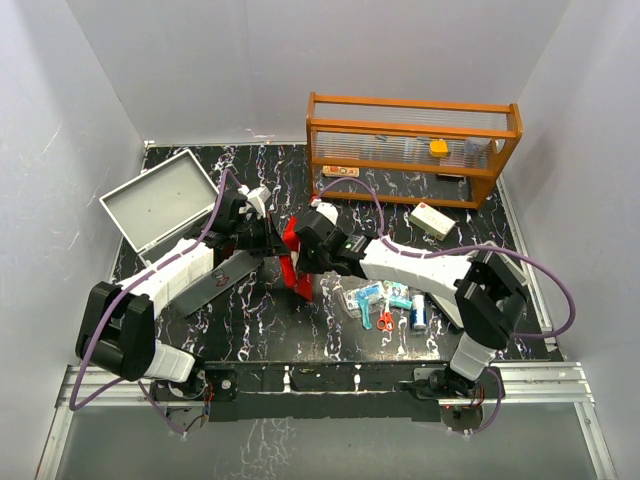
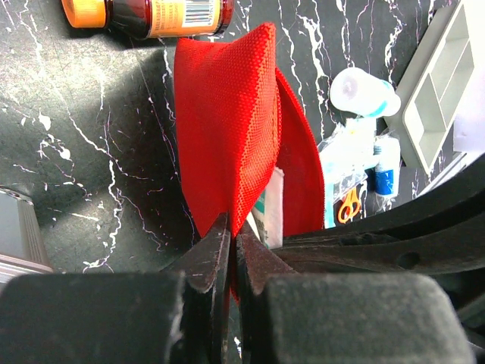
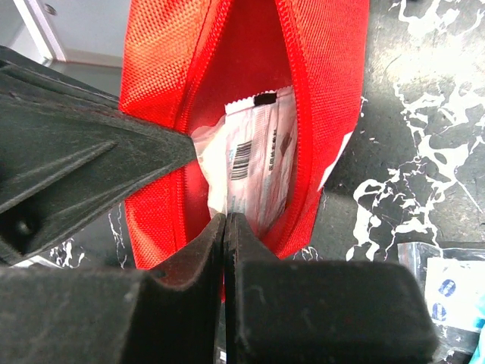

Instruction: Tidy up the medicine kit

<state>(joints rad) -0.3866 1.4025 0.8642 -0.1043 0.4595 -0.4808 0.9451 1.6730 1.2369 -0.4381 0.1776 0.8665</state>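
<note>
Well, we start with the one black marbled worktop point(image 1: 260, 335), which carries everything. At its far right stands one orange wooden rack point(image 1: 412, 130) with a few small items on its shelf, too small for us to count. At far left lies one grey case point(image 1: 160, 205) with its lid open.

Between the two arms, near the middle of the worktop, one red pouch point(image 1: 296, 262) stands upright with its zipper open. We see the left fingers point(image 2: 216, 250) closed tight on one edge of the red fabric. The right fingers point(image 3: 212, 243) are likewise pressed together, pinching a packet inside the zipper opening. So only the left pair has hold of the pouch.

One white box point(image 1: 432, 220) lies in front of the rack. One brown bottle point(image 2: 151, 15) with an orange cap lies on its side just beyond the pouch. One pair of orange scissors point(image 1: 385, 320) sits among a loose cluster of supplies to the pouch's right. Inside the pouch we count one sealed packet point(image 3: 254, 163) with a barcode.
</note>
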